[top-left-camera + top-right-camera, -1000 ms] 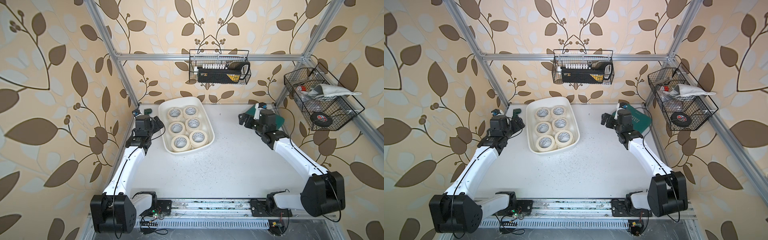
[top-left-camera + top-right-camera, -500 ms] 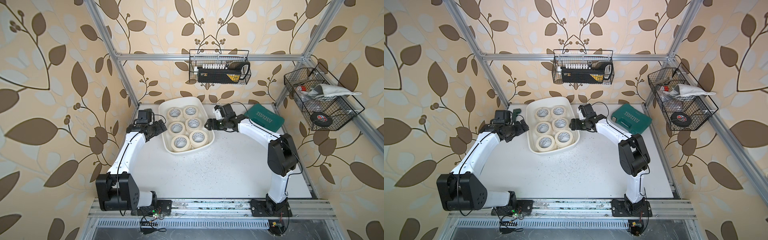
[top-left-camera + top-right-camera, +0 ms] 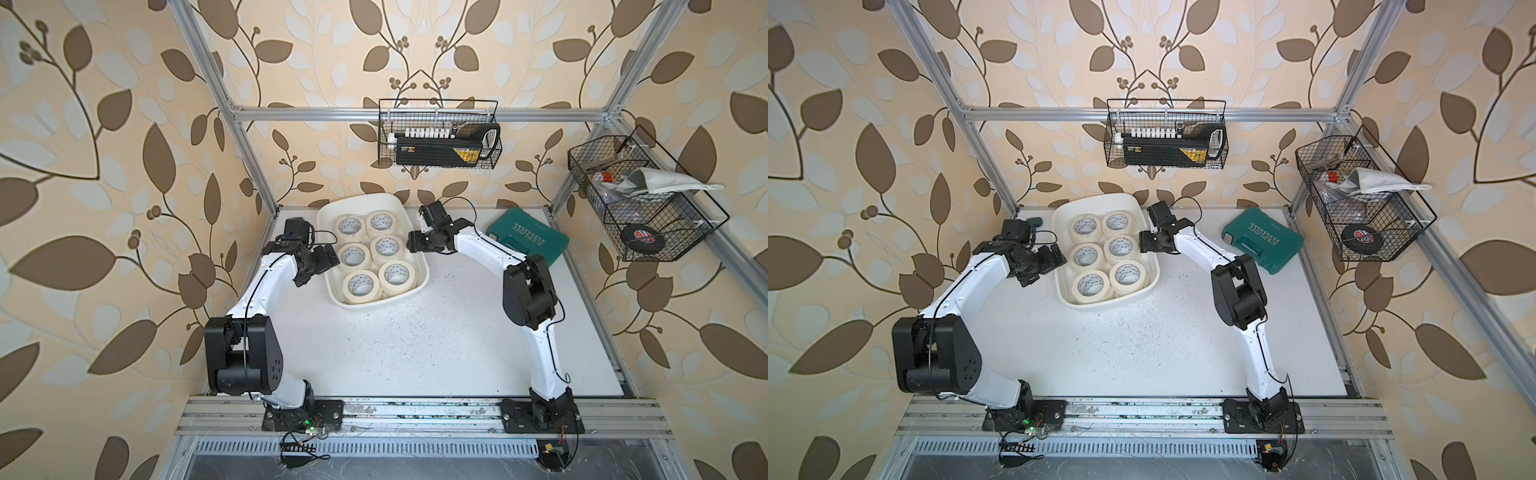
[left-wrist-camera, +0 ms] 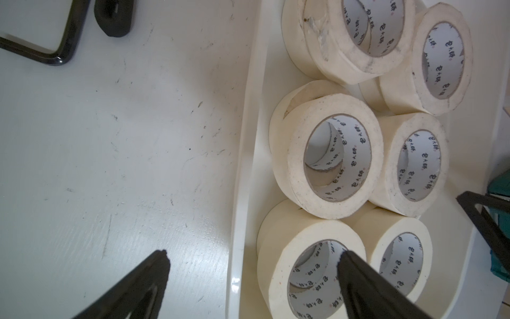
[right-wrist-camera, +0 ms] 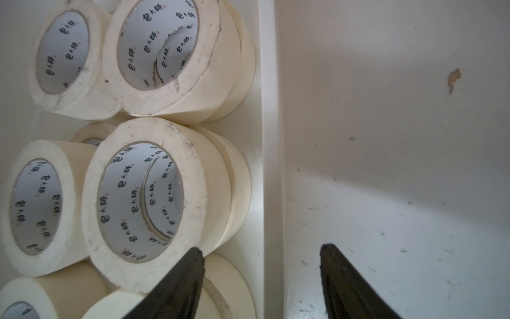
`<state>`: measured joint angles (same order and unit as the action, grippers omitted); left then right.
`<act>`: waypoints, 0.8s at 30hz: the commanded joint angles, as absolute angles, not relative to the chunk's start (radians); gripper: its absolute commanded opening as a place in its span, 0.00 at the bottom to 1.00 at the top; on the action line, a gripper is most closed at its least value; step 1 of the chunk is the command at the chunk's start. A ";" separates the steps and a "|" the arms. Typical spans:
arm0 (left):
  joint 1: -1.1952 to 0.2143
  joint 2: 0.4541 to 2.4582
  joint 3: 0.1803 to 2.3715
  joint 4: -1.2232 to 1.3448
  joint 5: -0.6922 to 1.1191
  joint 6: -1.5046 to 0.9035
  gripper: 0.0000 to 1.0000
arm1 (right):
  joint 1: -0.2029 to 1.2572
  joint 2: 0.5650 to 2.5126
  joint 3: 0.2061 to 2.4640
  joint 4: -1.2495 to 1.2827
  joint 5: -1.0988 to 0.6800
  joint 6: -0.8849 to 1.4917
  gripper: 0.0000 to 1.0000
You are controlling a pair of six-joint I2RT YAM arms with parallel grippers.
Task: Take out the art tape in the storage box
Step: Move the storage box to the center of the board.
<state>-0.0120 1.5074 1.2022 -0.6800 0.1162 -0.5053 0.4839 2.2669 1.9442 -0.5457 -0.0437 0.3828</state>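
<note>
The storage box (image 3: 376,302) is a shallow white tub at the back of the table, also in the other top view (image 3: 1100,306). Several cream art tape rolls (image 3: 415,277) lie stacked in it, holes up. My left gripper (image 3: 318,264) is open at the box's left rim. In the left wrist view the left gripper (image 4: 252,255) straddles that wall, one finger over the table, the other over a roll's core (image 4: 311,276). My right gripper (image 3: 412,245) stands open at the right rim. In the right wrist view the right gripper (image 5: 261,248) straddles the wall (image 5: 271,165), one finger beside a roll (image 5: 149,273).
A teal tool case (image 3: 528,237) lies at the back right of the table. A black wire basket (image 3: 438,139) hangs on the back wall. Another basket (image 3: 640,199) on the right holds a black tape roll (image 3: 638,239). A black hex key (image 4: 55,41) lies left of the box.
Both arms swung in from the table's sides to the box's rims. The right gripper's jaws have narrowed; the left gripper's stay wide.
</note>
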 commanded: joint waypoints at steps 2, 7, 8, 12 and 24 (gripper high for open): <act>-0.007 1.478 1.229 -0.687 0.130 -0.489 0.98 | 0.489 2.328 2.031 -0.584 -0.012 0.377 0.51; -0.006 1.448 1.232 -0.700 0.132 -0.501 0.97 | 0.491 2.373 2.093 -0.595 0.015 0.389 0.32; -0.006 1.433 1.235 -0.705 0.141 -0.504 0.97 | 0.491 2.376 2.098 -0.593 0.020 0.392 0.26; -0.006 1.392 1.238 -0.709 0.185 -0.507 0.98 | 0.491 2.377 2.100 -0.586 0.040 0.404 0.16; -0.027 1.410 1.284 -0.776 0.248 -0.483 0.99 | 0.467 2.212 1.866 -0.513 0.144 0.463 0.00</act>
<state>-0.0147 1.4124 1.2297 -0.7406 0.1955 -0.5053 0.4881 2.2833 1.9377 -0.4999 0.0639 0.4061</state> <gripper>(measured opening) 0.989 0.103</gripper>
